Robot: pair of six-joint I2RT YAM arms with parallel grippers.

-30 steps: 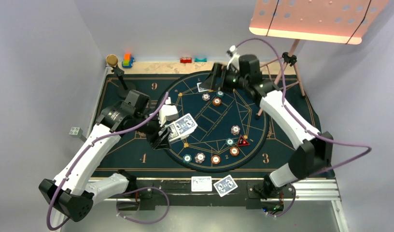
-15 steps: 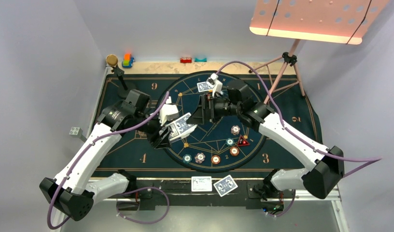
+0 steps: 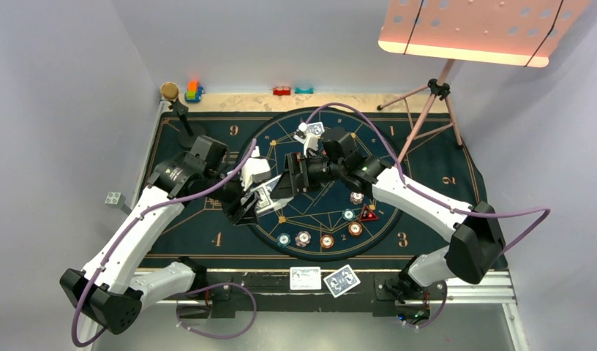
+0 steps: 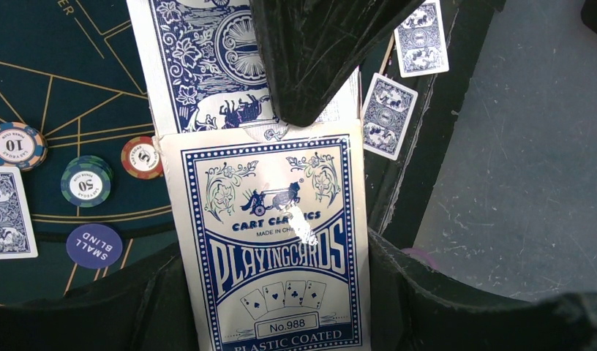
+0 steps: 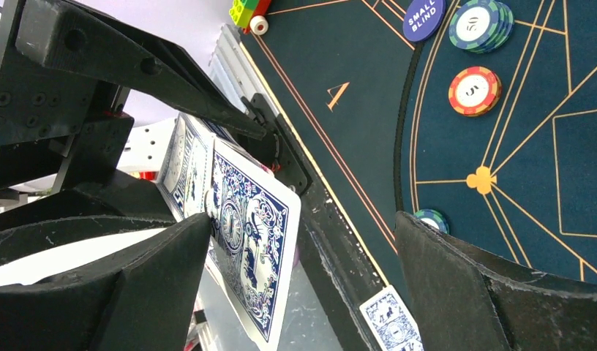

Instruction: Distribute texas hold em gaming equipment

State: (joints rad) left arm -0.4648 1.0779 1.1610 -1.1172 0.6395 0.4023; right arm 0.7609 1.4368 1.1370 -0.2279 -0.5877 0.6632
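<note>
My left gripper (image 3: 253,202) is shut on a blue-and-white playing-card box (image 4: 270,248), held over the left side of the round mat (image 3: 310,157). A stack of cards sticks out of the box's top. My right gripper (image 3: 284,183) is open, and one finger (image 5: 134,292) is against the top card's face, the other clear of the cards. Poker chips (image 3: 303,238) and a red triangular marker (image 3: 368,213) lie on the mat's near side. One dealt card (image 3: 314,129) lies at the far side, two more (image 3: 305,278) (image 3: 342,281) at the near edge.
A black stand with a cork top (image 3: 170,91) and toy blocks (image 3: 193,91) sit at the back left; more blocks (image 3: 282,91) line the back edge. A tripod (image 3: 427,110) with an orange panel (image 3: 478,29) stands at the back right. A small-blind disc (image 5: 423,16) lies beside stacked chips (image 5: 486,25).
My right arm has swung from the far side of the mat down to the left gripper's box, opening slightly wider, so one finger is now against the face of the protruding cards. The left arm held still.
</note>
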